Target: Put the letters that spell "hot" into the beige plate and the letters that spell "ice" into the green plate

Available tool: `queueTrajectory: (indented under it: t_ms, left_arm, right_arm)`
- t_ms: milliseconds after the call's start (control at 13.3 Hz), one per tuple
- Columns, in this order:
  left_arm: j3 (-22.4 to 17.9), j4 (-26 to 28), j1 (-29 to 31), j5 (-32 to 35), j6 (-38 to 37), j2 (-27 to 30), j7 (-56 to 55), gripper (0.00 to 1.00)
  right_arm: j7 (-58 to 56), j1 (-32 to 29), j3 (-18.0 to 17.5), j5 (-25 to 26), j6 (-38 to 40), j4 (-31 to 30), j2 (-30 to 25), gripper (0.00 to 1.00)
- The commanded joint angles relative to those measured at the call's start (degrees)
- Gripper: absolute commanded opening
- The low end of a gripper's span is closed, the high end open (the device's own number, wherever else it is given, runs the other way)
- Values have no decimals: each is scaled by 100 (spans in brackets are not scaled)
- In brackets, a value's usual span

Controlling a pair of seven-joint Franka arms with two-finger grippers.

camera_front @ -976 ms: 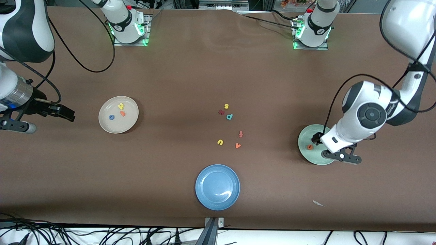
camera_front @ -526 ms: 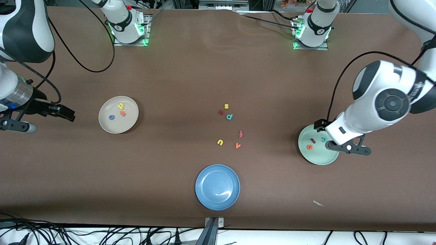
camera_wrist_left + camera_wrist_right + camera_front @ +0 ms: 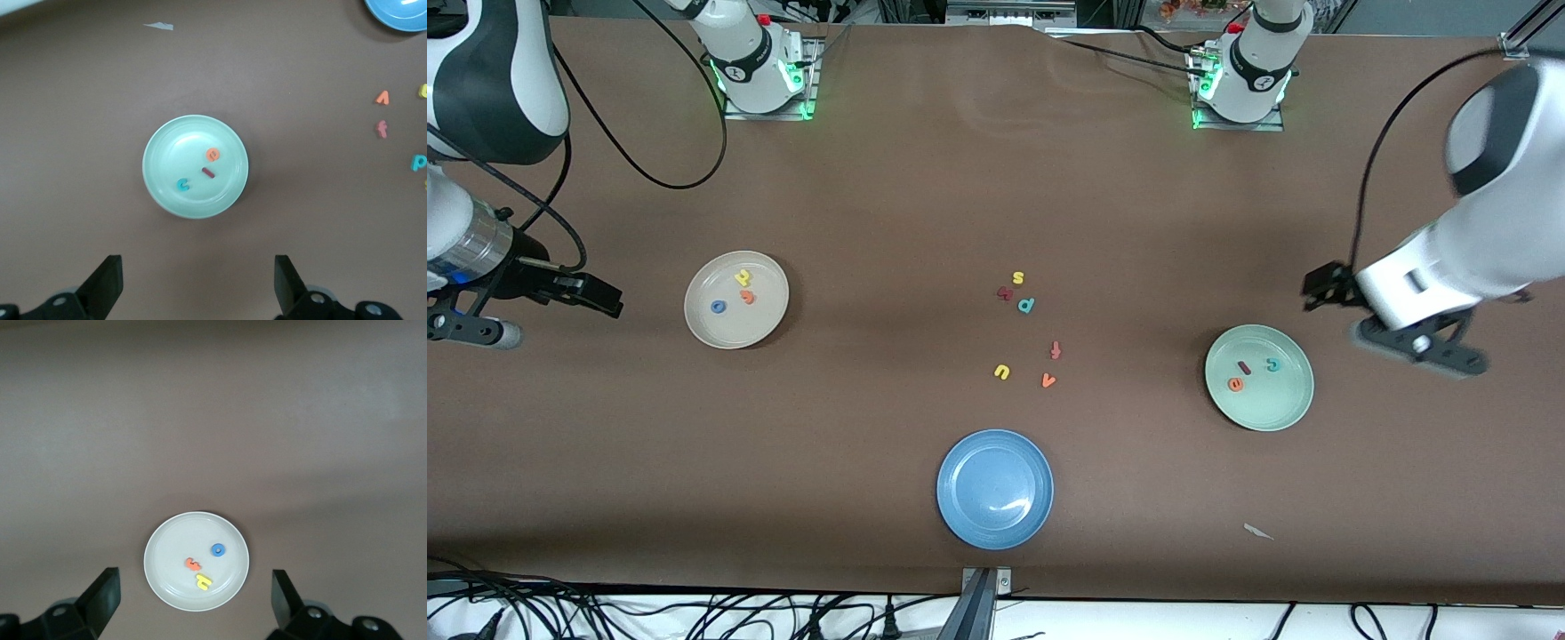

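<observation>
plates first: the round shallow cream-beige plate (image 3: pixel 736 300) sits toward the right arm's end of the table, the round pale mint-green plate (image 3: pixel 1259 378) toward the left arm's end, and a round blue plate (image 3: pixel 995 489) lies between them, nearest the front camera.

the right gripper (image 3: pixel 560 289) hangs raised, beside the beige plate at that end of the table, its arm bent in from the view's edge; its wrist view shows the fingers (image 3: pixel 99 597) spread wide with nothing between them. the left gripper (image 3: pixel 1392 316) hangs raised, just off the green plate toward the left arm's end, fingers (image 3: pixel 107 283) likewise apart and empty.

in the beige plate lie the tiny yellow foam h (image 3: pixel 743 277), the orange foam t (image 3: pixel 747 297) and the blue ring-shaped foam o (image 3: pixel 718 307). in the green plate lie the dark red bar-like i (image 3: pixel 1244 367), the orange e (image 3: pixel 1235 384) and the teal c (image 3: pixel 1272 364). as i judge it, both words are sorted.

loose on the brown table (image 3: pixel 996 204) between the plates are a yellow s (image 3: pixel 1017 278), a dark red letter i cannot read (image 3: pixel 1005 292), a teal p (image 3: pixel 1026 305), a red-orange f (image 3: pixel 1055 350), a yellow u (image 3: pixel 1001 372) and an orange v (image 3: pixel 1048 380).

risk now: either arm swinging low over its plate could nudge it and flick out the light foam, or a needless extra pick could add a wrong letter.
</observation>
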State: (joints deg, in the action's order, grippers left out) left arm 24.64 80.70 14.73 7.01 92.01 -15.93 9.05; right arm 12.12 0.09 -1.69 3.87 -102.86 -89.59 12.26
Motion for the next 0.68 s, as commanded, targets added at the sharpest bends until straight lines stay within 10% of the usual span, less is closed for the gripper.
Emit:
queueTrajectory:
  t_ms: [0, 601]
  left_arm:
    - [-975, 244, -837, -235, -393, 783, 281, 100]
    - [-1989, 790, -1613, -886, -570, 1620, 299, 100]
  right_arm:
    - [19, -88, -86, -9, 20, -24, -92, 100]
    - [10, -88, -94, -9, 11, -32, -92, 100]
